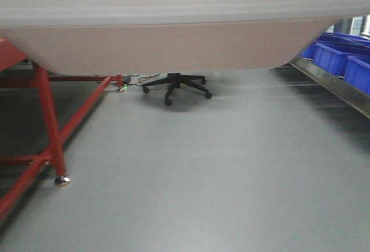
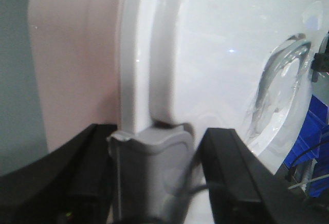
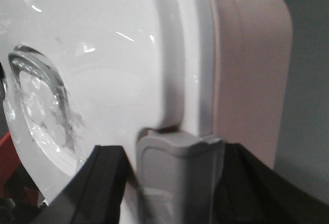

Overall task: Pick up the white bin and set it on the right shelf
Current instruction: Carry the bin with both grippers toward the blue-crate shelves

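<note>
The white bin hangs in the air and fills the top of the front view, pinkish side below its pale lid rim. My left gripper is shut on the bin, its black fingers on either side of a grey latch at one end. At the opposite end my right gripper is shut on the bin the same way, across a grey latch. The right shelf shows as a steel rail low at the right, beside and below the bin.
Blue crates sit on the shelf at the right. A red-framed table stands at the left, its leg on a foot pad. A black office chair base is on the grey floor straight ahead.
</note>
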Controlling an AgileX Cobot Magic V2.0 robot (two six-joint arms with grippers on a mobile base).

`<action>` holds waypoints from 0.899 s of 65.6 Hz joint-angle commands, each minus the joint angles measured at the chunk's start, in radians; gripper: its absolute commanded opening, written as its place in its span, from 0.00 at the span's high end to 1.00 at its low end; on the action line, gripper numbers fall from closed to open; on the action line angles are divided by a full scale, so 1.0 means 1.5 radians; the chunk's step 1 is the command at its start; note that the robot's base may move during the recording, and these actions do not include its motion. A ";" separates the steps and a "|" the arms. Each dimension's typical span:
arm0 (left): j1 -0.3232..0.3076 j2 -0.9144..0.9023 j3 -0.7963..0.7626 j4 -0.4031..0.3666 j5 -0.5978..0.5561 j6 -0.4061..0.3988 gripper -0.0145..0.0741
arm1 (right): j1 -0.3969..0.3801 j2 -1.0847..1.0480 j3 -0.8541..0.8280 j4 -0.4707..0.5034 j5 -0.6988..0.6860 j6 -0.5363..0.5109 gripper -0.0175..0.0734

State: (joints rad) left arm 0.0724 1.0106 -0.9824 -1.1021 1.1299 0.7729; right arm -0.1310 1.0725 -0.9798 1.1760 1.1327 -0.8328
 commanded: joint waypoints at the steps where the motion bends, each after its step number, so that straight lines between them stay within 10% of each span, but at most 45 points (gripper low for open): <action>1: -0.014 -0.015 -0.019 -0.121 0.065 0.009 0.62 | 0.010 -0.017 -0.020 0.127 0.092 -0.001 0.40; 59: -0.014 -0.015 -0.019 -0.121 0.064 0.009 0.62 | 0.010 -0.017 -0.020 0.127 0.092 -0.001 0.40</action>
State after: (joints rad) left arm 0.0724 1.0106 -0.9824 -1.1021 1.1317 0.7723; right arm -0.1310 1.0725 -0.9798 1.1760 1.1327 -0.8328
